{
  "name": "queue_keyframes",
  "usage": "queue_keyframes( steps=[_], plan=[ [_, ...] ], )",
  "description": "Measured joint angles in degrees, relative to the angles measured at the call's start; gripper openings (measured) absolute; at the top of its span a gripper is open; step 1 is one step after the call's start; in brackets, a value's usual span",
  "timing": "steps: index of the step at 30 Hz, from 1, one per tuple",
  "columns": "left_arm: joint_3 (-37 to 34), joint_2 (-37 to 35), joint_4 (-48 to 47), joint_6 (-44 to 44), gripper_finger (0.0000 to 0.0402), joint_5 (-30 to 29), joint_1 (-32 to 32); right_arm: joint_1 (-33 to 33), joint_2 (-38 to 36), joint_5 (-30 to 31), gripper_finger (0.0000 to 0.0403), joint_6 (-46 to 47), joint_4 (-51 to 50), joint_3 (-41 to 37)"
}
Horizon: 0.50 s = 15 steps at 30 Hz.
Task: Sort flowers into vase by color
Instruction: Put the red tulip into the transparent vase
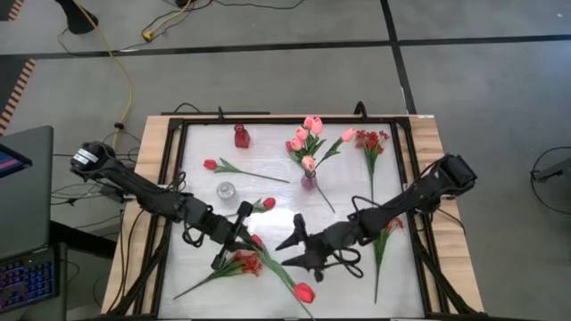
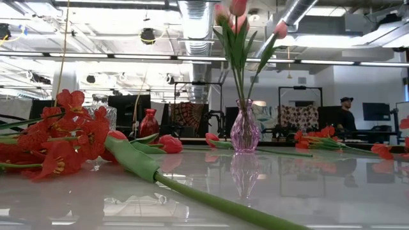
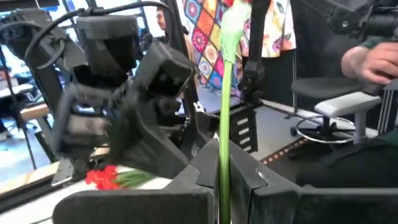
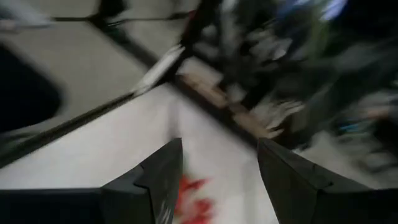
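Note:
My left gripper [image 1: 244, 219] is near the table's middle, shut on a green flower stem [image 3: 222, 124]; a red tulip head [image 1: 268, 203] shows just beside it. My right gripper [image 1: 293, 239] is open close by, beside a red spray [image 4: 186, 193], touching nothing. A purple glass vase [image 1: 309, 181] holds pink tulips [image 1: 306, 134]. A red vase [image 1: 241, 135] and a clear glass vase [image 1: 226, 190] stand to its left. Lying on the table are a red tulip [image 1: 211, 164], a red spray [image 1: 370, 141], another spray [image 1: 245, 263] and a red tulip [image 1: 304, 292]. My left gripper pinches the green stem [image 3: 222, 163] between its two fingers [image 3: 199, 177]. The stem rises out of the hold, crossing the fingers, and runs out of the wrist picture. Its head does not show in that view.
Black bars frame the white table [image 1: 268, 107]. Another flower [image 1: 391, 225] lies under my right arm. In the low view a red spray [image 2: 64, 140] and a long green stem [image 2: 192, 191] lie close to the camera. A person's hand [image 3: 373, 59] shows beyond the table.

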Motion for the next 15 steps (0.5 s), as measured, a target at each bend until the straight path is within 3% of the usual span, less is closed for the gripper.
queue_keyframes(
  steps=[5, 15],
  plan=[
    [0.0, 0.0, 0.5, -0.4, 0.0, -0.1, 0.0, 0.0, 1.8, 6.6, 0.0234, -1.7, 11.3, 0.0],
    [0.0, 0.4, 1.2, -0.5, 0.0, -6.2, 0.2, -0.6, 1.9, 4.3, 0.0234, -0.6, 18.9, 0.0]
  ],
)
